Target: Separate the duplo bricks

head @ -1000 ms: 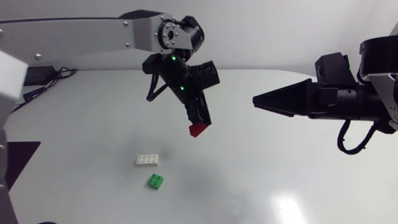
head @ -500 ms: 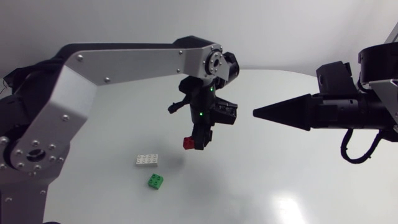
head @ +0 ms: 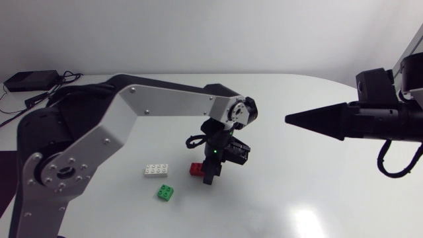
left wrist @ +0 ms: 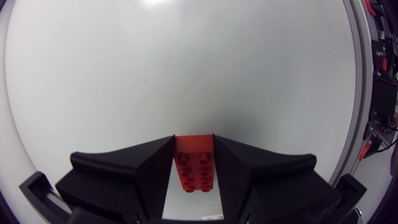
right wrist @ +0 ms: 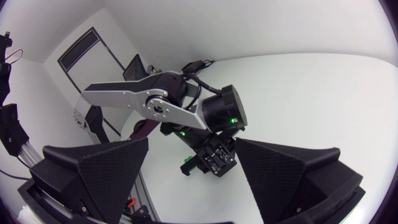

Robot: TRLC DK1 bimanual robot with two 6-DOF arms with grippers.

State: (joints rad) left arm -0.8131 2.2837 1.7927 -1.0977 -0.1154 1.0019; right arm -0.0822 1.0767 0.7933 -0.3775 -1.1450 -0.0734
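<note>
Left pincer: clenched on small red plastic duplo brick, gripped from both sides.
Red brick position: low at white tabletop, near white rectangular plastic brick.
Right pincer: released, well apart.

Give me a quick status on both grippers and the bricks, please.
Left gripper shut on red brick, low over table. Right gripper open, empty, well clear. White brick and green brick apart on table beside it; nothing blocking.

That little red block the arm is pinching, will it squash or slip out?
Probably neither: the red brick looks rigid, its edges square in the left gripper. Its flat sides likely give a firm hold. It is small, so probably light.
</note>
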